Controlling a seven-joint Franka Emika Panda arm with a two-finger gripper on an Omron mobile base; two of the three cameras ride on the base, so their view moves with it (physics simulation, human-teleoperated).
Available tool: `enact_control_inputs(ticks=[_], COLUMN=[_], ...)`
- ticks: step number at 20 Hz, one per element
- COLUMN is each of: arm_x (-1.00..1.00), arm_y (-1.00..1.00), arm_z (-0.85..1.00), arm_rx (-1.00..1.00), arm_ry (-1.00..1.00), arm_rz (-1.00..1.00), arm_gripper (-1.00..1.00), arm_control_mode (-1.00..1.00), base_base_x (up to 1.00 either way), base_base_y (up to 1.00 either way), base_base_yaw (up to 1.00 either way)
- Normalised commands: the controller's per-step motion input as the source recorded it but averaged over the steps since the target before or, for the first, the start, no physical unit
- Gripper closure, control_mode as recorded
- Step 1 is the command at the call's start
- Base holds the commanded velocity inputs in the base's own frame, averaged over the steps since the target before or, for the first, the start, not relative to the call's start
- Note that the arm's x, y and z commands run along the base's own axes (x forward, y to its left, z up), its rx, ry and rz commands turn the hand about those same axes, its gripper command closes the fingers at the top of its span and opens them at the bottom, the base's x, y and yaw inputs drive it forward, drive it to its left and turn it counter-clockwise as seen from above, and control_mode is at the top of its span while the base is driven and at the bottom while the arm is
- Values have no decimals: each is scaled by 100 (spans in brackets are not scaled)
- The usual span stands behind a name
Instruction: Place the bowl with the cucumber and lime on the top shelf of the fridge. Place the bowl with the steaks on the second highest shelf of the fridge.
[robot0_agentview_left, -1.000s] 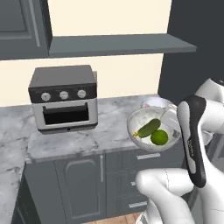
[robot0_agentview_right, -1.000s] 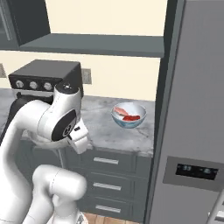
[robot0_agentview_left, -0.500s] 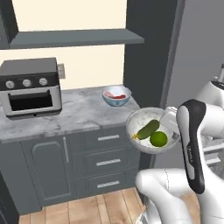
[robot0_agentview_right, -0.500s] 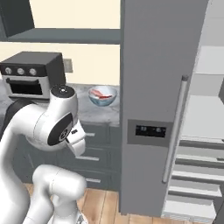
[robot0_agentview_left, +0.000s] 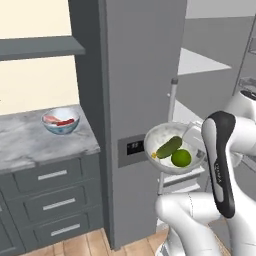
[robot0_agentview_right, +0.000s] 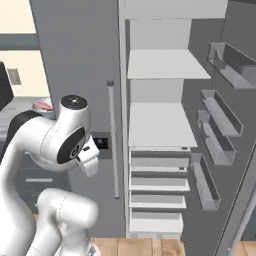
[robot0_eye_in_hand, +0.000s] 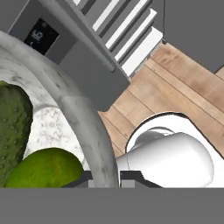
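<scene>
dark gripper (robot0_eye_in_hand: 107, 177) is clamped on the rim of the speckled white bowl (robot0_agentview_left: 175, 147) holding the green cucumber (robot0_agentview_left: 168, 147) and lime (robot0_agentview_left: 181, 158), carried before the open grey fridge (robot0_agentview_right: 165, 65), nothing shelved yet; the steak bowl (robot0_agentview_left: 60, 120) waits on the marble counter (robot0_agentview_left: 30, 145).

Bare fridge shelves (robot0_agentview_right: 165, 65) ahead, closed fridge door (robot0_agentview_right: 80, 60) apparently left

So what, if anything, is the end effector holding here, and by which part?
The end effector is shut on the rim of the bowl holding the cucumber and lime.
</scene>
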Motion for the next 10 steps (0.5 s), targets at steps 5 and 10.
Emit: enact_control_inputs(ticks=[5,10], arm_x=[0,0], arm_y=[0,0], arm_z=[0,0], arm_rx=[0,0], arm_ry=[0,0], arm_rz=[0,0], arm_gripper=[100,100], arm_control_mode=[100,100], base_base_x=[46,58], base_base_y=[-53,-17], base_base_yaw=[-24,-9])
